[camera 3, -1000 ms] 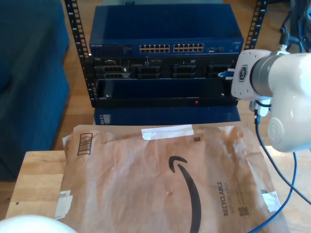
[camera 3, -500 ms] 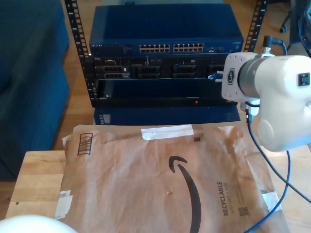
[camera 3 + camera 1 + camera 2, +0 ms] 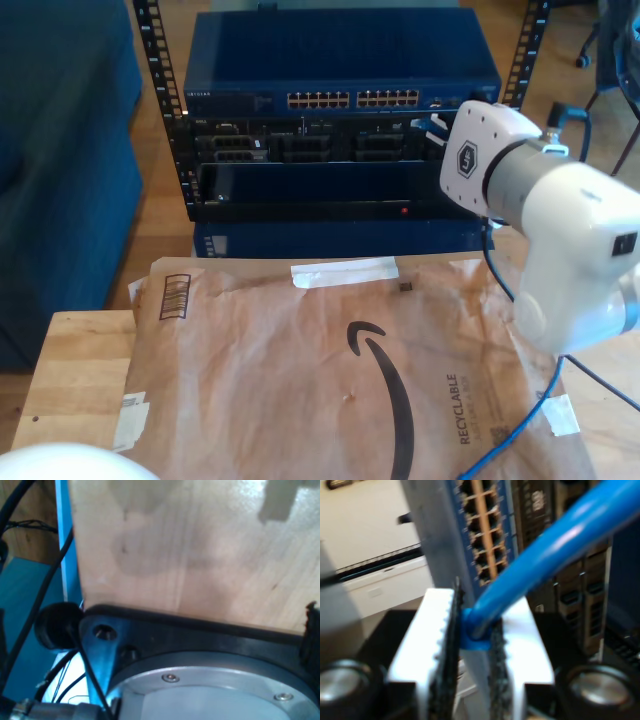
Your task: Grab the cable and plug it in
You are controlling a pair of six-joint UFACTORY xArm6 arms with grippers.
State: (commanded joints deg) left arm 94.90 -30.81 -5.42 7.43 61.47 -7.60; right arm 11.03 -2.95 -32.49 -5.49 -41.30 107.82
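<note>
1. Pinched between the jaws of my second gripper (image 3: 475, 645) is the cable (image 3: 545, 550), held close to its end so that the plug can be aimed at a port; the plug itself is hidden past the pads.
2. Ribbed black pads (image 3: 451, 650) line the white fingers, a surface that looks meant to stop the smooth round cord from slipping.
3. Behind the gripper in the second wrist view stands the switch (image 3: 482, 535), its blue face set with rows of small square ports framed in tan.
4. At the upper right of the exterior view, the second arm (image 3: 560, 240) is raised in front of the rack (image 3: 340, 150), level with the switch's row of ports; I judge this an approach for insertion.
5. From the arm the cable (image 3: 515, 425) trails down the lower right of that frame, thin and glossy, across the edge of a creased brown paper mailer (image 3: 330, 370) on a pale wooden table (image 3: 75, 370).
6. My first gripper's jaws are wide open, though its wrist view gives a grey metal flange (image 3: 210, 690), a black rim and wood grain.
</note>
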